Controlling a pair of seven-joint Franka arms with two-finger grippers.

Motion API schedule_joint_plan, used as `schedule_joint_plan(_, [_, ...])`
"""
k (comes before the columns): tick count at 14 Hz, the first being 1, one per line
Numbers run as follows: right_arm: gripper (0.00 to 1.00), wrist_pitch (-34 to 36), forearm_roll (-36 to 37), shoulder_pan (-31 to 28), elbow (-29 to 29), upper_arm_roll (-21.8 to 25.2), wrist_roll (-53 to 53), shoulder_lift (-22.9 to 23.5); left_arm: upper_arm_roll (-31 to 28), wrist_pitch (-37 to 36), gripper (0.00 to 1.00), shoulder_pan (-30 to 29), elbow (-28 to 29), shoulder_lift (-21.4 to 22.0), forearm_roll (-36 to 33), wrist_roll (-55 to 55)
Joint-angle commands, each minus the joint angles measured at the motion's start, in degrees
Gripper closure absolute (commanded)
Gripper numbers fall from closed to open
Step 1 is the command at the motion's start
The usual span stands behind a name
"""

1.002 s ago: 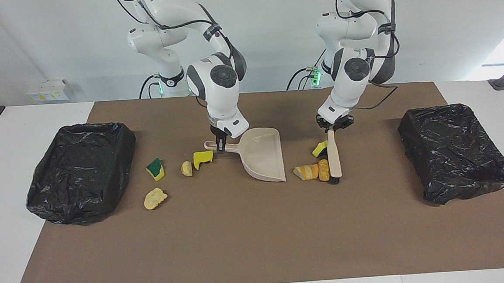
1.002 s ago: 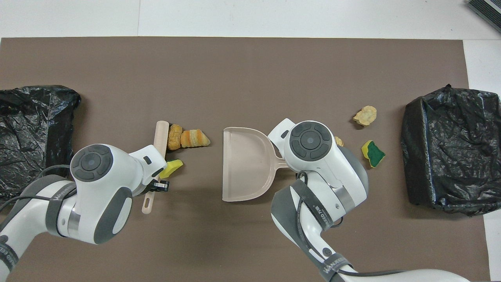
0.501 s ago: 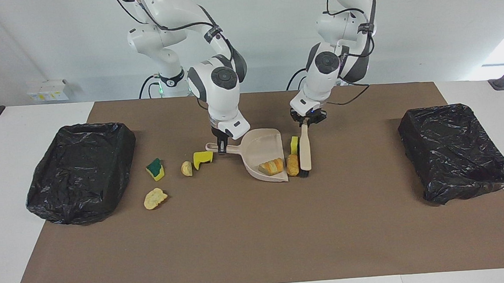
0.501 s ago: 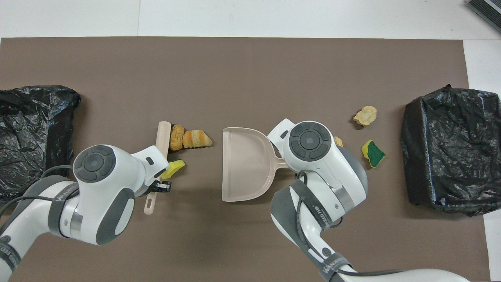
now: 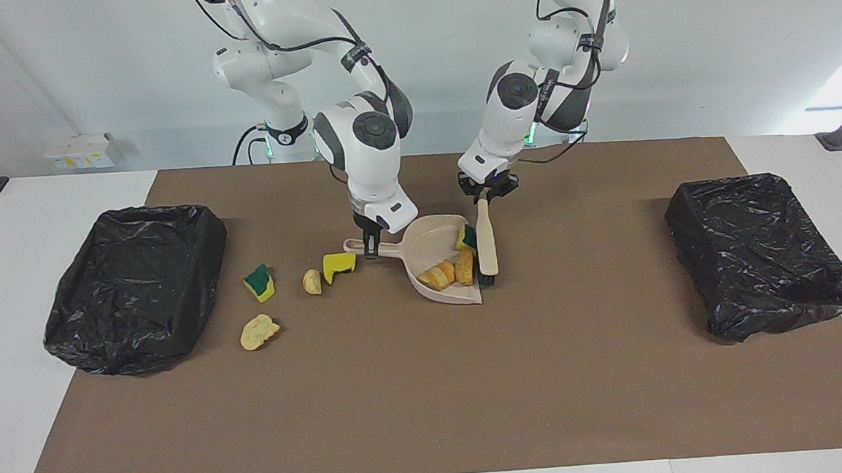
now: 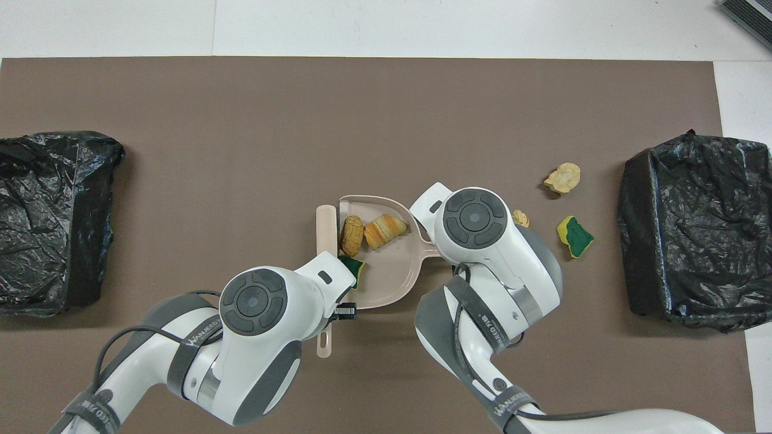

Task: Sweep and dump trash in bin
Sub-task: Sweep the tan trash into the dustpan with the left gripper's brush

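Note:
My right gripper [image 5: 370, 247] is shut on the handle of a beige dustpan [image 5: 428, 240] that rests on the brown mat. My left gripper [image 5: 486, 194] is shut on a beige brush [image 5: 486, 243] whose bristles stand at the pan's open edge. Two orange bread lumps [image 5: 438, 276] and a yellow-and-green sponge piece [image 5: 467, 237] lie in the pan. In the overhead view the brush [image 6: 326, 226] lies along the dustpan [image 6: 386, 274] mouth. Loose trash lies toward the right arm's end: a green sponge [image 5: 259, 283], a yellow sponge [image 5: 339, 266] and two tan lumps [image 5: 259, 332].
Two bins lined with black bags stand on the mat, one at the right arm's end [image 5: 135, 283] and one at the left arm's end [image 5: 762, 252]. The brown mat [image 5: 431, 397] covers most of the white table.
My left gripper has swept the brush toward the right arm's end, pushing the two bread lumps and the sponge piece into the dustpan. The right gripper and dustpan have stayed put.

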State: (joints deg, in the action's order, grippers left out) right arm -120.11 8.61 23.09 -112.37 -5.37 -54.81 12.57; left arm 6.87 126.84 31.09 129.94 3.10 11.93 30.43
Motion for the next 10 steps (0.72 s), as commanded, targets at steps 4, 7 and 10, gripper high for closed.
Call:
schedule_joint_plan(4, [1.0, 0.13, 1.06, -1.2, 0.66, -0.17, -1.78, -0.17, -0.98, -11.06, 1.0, -8.31, -9.17, 2.26, 3.36, 9.64])
schedule_joint_plan(7, [1.0, 5.4, 0.36, -1.56, 4.43, -0.26, -1.96, -0.62, -1.07, -15.39, 1.0, -11.3, -5.68, 4.71, 3.27, 7.12])
schedule_joint_plan(10, [1.0, 6.9, -0.08, -3.49, 6.2, -0.26, -3.71, -2.02, -1.33, -15.39, 1.0, -14.99, -5.4, 4.64, 2.57, 0.62])
